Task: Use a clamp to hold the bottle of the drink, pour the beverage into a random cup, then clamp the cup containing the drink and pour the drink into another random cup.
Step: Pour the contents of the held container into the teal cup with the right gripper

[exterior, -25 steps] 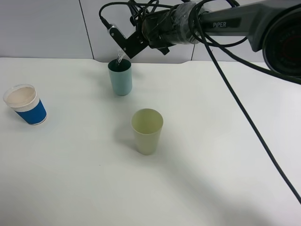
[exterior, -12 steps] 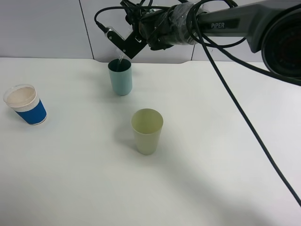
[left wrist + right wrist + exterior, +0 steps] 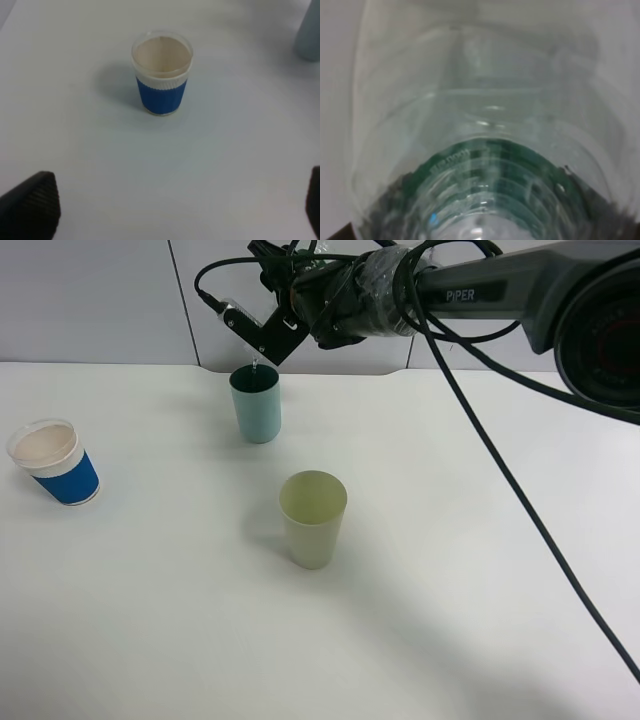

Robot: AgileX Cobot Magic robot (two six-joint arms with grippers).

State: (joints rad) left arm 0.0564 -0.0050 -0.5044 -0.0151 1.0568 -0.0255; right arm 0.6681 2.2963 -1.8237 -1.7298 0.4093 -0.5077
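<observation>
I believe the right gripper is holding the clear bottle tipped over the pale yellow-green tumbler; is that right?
Not quite: the exterior high view shows the bottle tipped over the teal tumbler; the pale yellow-green tumbler stands apart, nearer the camera.

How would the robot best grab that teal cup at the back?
Probably mid-height on the straight wall of the teal cup, coming in level from the side. It stands upright, open on top, so a sideways pinch likely keeps it level.
</observation>
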